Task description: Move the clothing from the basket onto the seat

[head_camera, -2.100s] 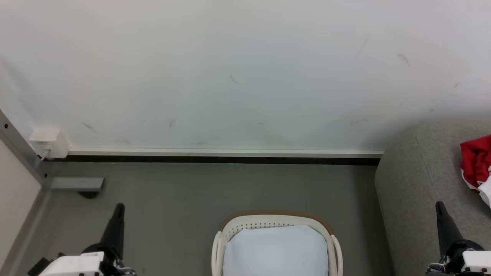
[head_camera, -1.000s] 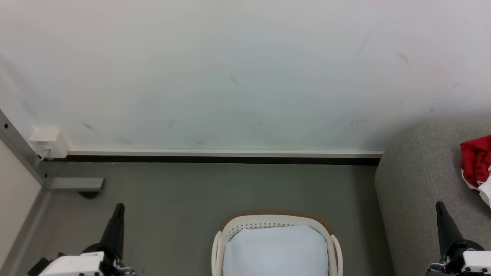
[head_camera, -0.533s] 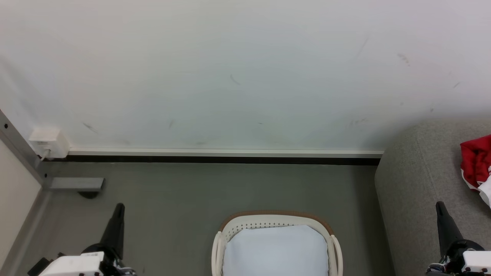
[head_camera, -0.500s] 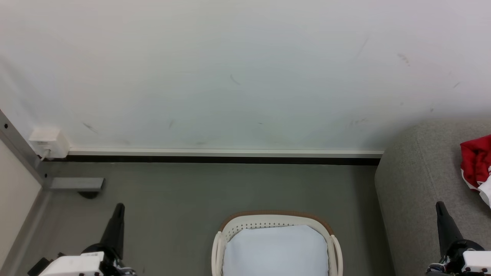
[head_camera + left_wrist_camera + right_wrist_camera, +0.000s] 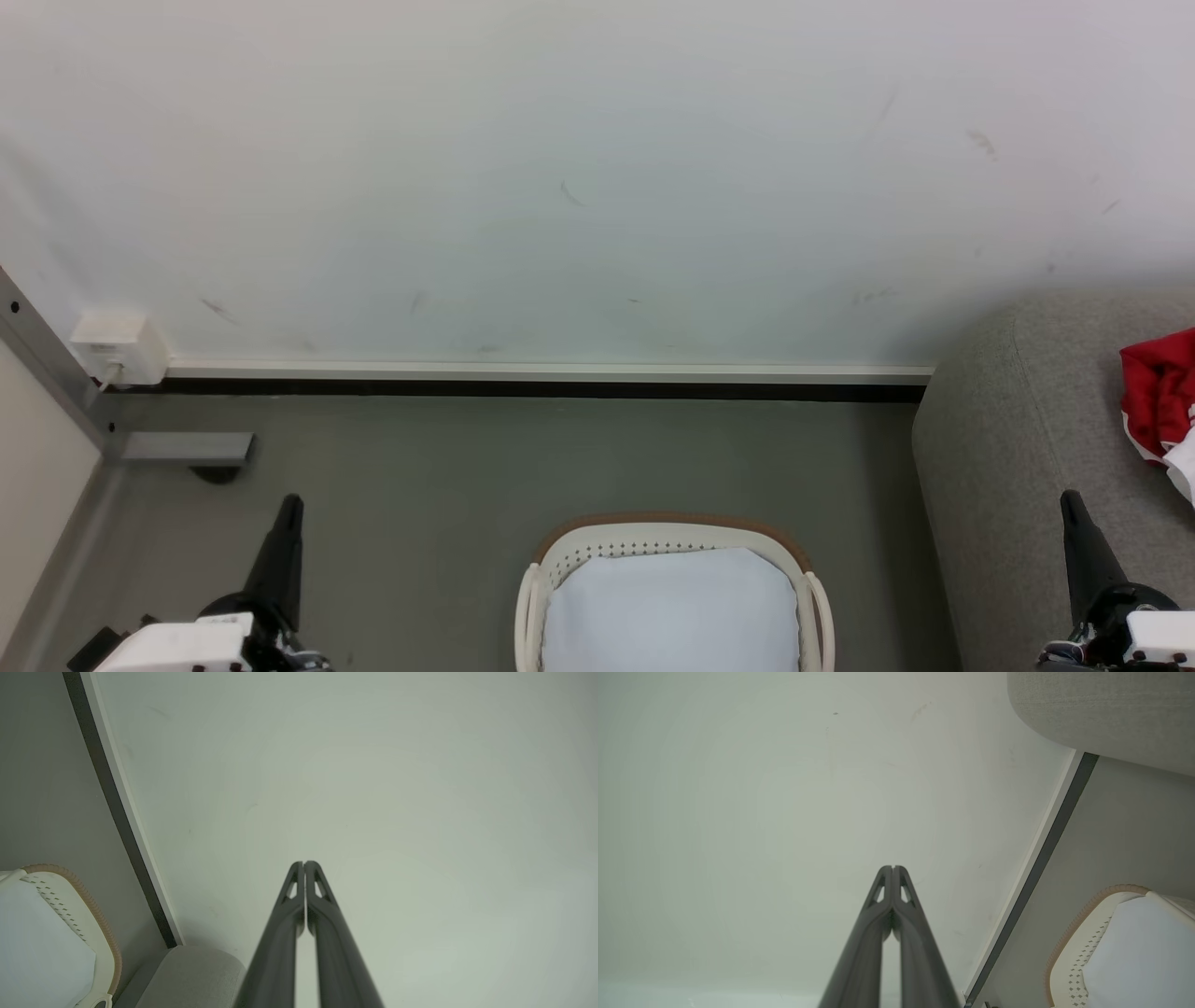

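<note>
Basket [image 5: 672, 516]: bare floor [image 5: 420, 467] open to its left and behind it, sofa [image 5: 1008, 448] standing close on its right, wall [image 5: 560, 187] beyond, metal bracket [image 5: 187, 448] far left.

The basket [image 5: 672, 534] sits on the floor [image 5: 467, 467], left of the seat [image 5: 1018, 448], on which clothing [image 5: 1153, 392] lies.

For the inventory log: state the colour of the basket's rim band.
Brown rim band on the white basket; the head view shows it best.

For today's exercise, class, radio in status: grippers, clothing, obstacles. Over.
Left gripper shut, empty; right gripper shut, empty. Red clothing on the sofa. Basket holds something pale blue. No obstacle seen.
</note>
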